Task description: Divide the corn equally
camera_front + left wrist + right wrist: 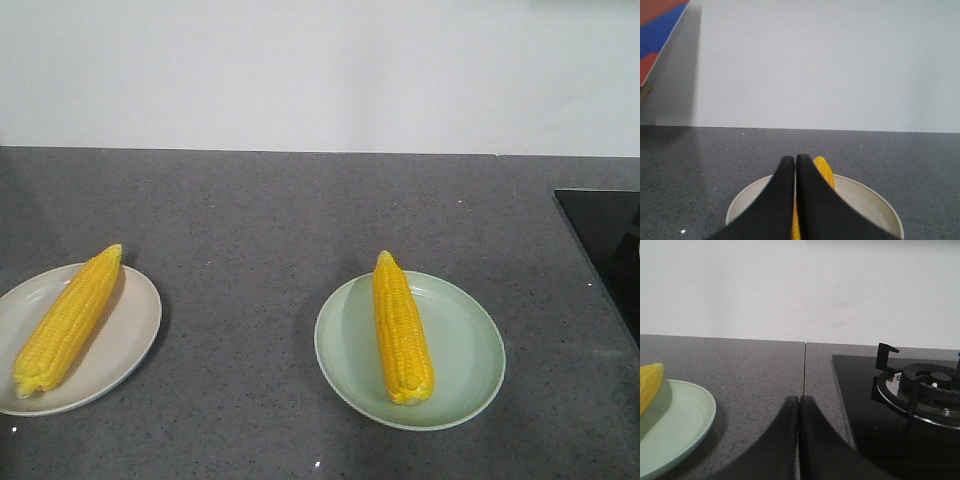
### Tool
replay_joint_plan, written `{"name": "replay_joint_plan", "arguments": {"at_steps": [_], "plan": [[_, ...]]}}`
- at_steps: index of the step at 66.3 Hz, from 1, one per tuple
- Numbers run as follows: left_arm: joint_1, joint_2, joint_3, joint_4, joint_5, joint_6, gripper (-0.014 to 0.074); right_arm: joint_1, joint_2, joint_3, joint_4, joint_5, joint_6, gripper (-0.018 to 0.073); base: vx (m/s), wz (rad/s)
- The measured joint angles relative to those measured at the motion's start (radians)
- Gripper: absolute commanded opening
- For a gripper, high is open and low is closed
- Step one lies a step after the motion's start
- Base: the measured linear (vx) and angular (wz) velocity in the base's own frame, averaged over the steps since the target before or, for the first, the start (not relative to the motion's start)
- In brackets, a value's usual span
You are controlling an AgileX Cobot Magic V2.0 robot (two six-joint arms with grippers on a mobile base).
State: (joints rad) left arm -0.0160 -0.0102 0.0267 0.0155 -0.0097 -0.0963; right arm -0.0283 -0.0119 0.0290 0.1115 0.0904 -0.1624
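Grey countertop (pixel 300 220), black gas hob (pixel 900 400)

Speckled dark grey stone countertop (pixel 300 220), seam running front to back. Behind countertop: plain white wall (pixel 320 70). Inset at countertop's right: black glass hob (pixel 865 405) with burner.

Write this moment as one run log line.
white plate: one corn | green plate: one corn | left gripper shut | right gripper shut

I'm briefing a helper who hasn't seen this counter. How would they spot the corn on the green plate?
On the grey countertop, find the black cooktop at the right edge. The pale green plate lies nearest it, holding the corn, pale tip pointing at the wall. The other cob lies slanted on a cream plate far left.
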Motion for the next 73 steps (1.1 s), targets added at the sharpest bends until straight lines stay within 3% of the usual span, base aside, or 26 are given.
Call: {"name": "replay_joint_plan", "arguments": {"at_steps": [16, 24, 73], "plan": [[0.0, 0.0, 0.0, 0.0, 0.0, 0.0, -0.0006, 0.0, 0.0, 0.0, -0.138, -0.004, 0.138, -0.0011, 0.0, 0.0], [0.0, 0.0, 0.0, 0.0, 0.0, 0.0, -0.0006, 0.0, 0.0, 0.0, -0.155, -0.028, 0.187, -0.0011, 0.0, 0.0], [0.0, 0.0, 0.0, 0.0, 0.0, 0.0, -0.0006, 0.054, 0.0, 0.0, -0.166, -0.071, 0.205, -0.0011, 0.0, 0.0]]}}
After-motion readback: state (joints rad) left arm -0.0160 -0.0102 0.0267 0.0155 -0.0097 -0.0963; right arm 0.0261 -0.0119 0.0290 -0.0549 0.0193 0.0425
